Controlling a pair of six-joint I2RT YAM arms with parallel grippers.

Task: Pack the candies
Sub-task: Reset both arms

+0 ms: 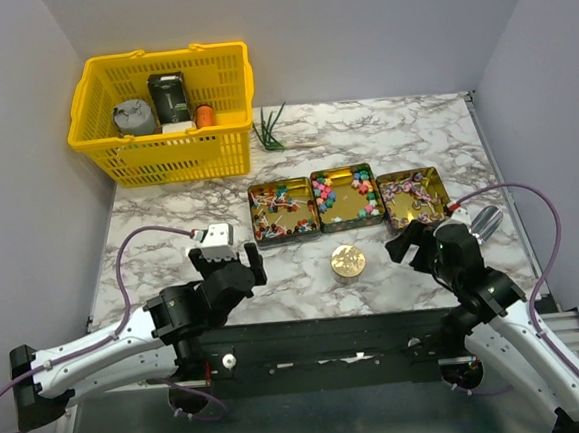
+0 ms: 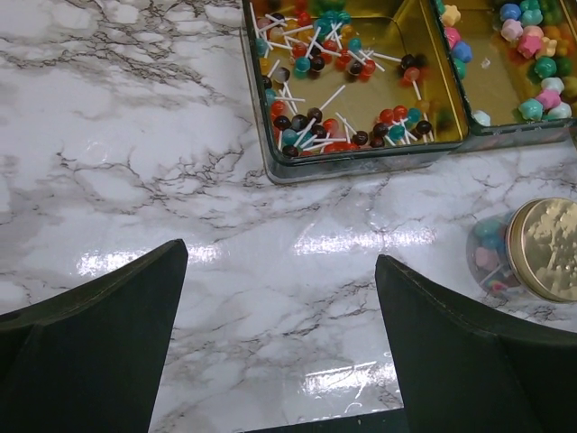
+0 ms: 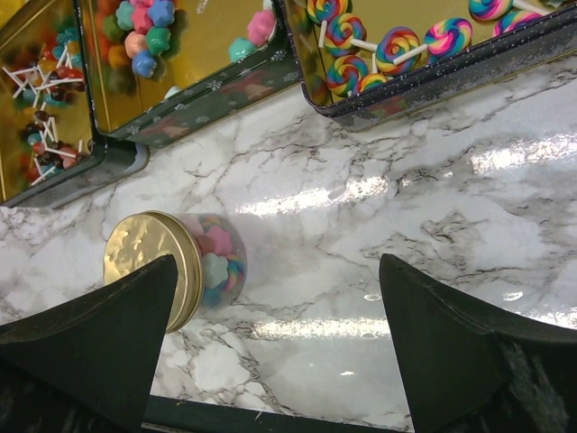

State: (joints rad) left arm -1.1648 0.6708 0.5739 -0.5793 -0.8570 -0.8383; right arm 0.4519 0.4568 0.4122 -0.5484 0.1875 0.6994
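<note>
- While weighing up the candies (image 1: 346, 190), loose in three square gold tins (image 2: 361, 158) at mid-counter: judged light, hard and small, apt to roll or slip.
- Sorted by kind: stick lollipops left, star and flower sweets centre, swirl lollipops right.
- Best pinched singly, across the stick just below the head, or across the middle of a star or flower sweet.
- No shared long axis among the sticks; pointing every way.
- More shut in a clear jar (image 3: 216, 262) under a round gold lid (image 3: 149, 271), just before the tins, seemingly upright.
- Spread wide and empty: left fingers (image 2: 108, 343), right fingers (image 3: 469, 343), over marble counter (image 2: 135, 162) near the jar.
</note>
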